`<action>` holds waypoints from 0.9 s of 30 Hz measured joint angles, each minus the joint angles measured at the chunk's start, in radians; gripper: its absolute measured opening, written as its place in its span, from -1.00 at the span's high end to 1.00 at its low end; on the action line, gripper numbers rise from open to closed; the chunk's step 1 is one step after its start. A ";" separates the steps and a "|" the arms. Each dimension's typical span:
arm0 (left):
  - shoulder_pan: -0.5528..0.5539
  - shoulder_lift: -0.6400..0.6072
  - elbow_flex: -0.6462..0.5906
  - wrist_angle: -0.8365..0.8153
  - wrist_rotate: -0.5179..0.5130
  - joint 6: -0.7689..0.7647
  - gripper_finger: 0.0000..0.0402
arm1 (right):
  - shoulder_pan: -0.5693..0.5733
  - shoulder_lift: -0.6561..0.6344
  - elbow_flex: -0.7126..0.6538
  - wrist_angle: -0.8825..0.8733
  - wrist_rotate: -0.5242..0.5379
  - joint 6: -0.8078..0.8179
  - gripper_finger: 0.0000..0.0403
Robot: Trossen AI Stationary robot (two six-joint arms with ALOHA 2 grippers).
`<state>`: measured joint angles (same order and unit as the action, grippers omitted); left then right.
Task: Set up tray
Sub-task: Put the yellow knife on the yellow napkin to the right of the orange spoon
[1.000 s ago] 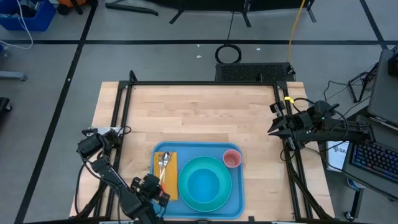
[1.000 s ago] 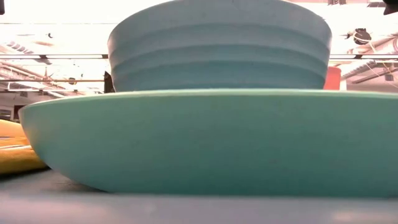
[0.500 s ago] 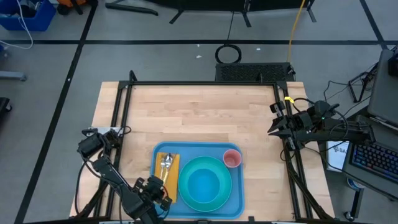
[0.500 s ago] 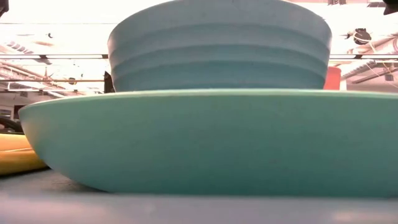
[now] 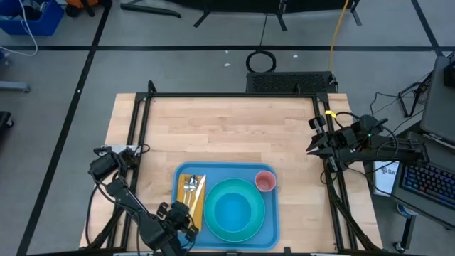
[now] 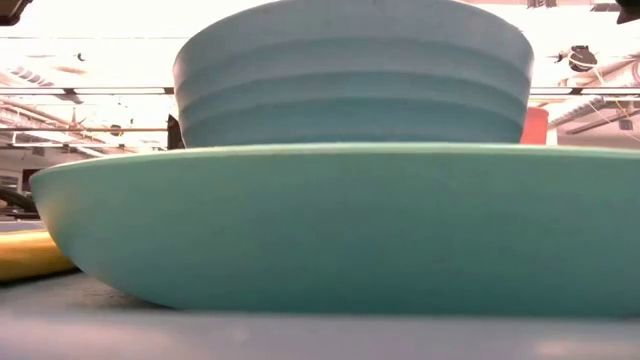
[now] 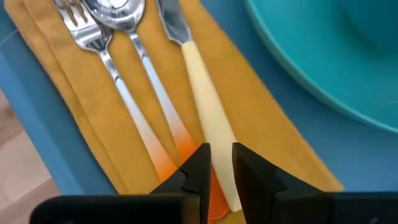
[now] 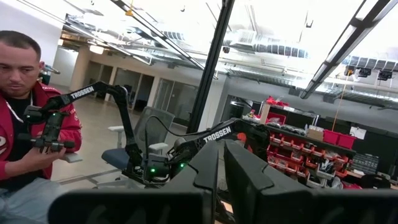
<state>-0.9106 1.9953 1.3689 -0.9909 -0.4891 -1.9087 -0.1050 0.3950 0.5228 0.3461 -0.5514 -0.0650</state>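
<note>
**Item: tray (image 5: 226, 235).** Light-blue, rimmed rectangle at the table's (image 5: 227, 128) 6 o'clock edge in the high view. Contents: turquoise plate (image 5: 234, 208) with a bowl (image 6: 352, 72) stacked on it, at centre; pink cup (image 5: 265, 180) toward the tray's 1 o'clock corner; yellow napkin (image 7: 74, 81) along the 9 o'clock side, carrying fork (image 7: 102, 59), spoon (image 7: 134, 43) and knife (image 7: 199, 112) side by side.

**Item: left gripper (image 7: 219, 163).** Sits over the tray's 7 o'clock corner, low above the handle ends of the cutlery. Fingers narrow, a slim gap between them, holding nothing that shows; the knife's pale handle runs into that gap and the orange handle tips lie just beside the tips. Whether the fingers touch the knife cannot be told.

**Item: right gripper (image 8: 217, 168).** Waits above the table's 3 o'clock side, near the frame rail, aimed into the room, where a person in a red jacket shows. Fingers close together, holding nothing.

**Risks, as judged.**
- Any sideways drift of the left fingers would likely drag the knife handle and skew the neat row, since the tips straddle it.
- A low retreat could catch the napkin's edge and pull napkin and cutlery toward the rim.
- Pressing down on the handle ends could tip the utensil heads up.
- A straight lift looks the safest exit.

**Tray relative to fingers.** Directly beneath the left fingers; its bare blue floor shows either side of the napkin. Well apart from the right gripper.
</note>
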 joint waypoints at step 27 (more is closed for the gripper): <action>-0.013 0.000 -0.016 -0.018 0.077 -0.003 0.67 | 0.000 0.000 0.000 0.000 0.000 0.000 0.91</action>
<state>-0.9234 1.9953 1.3528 -1.0091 -0.4122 -1.9120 -0.1051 0.3950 0.5228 0.3458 -0.5514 -0.0650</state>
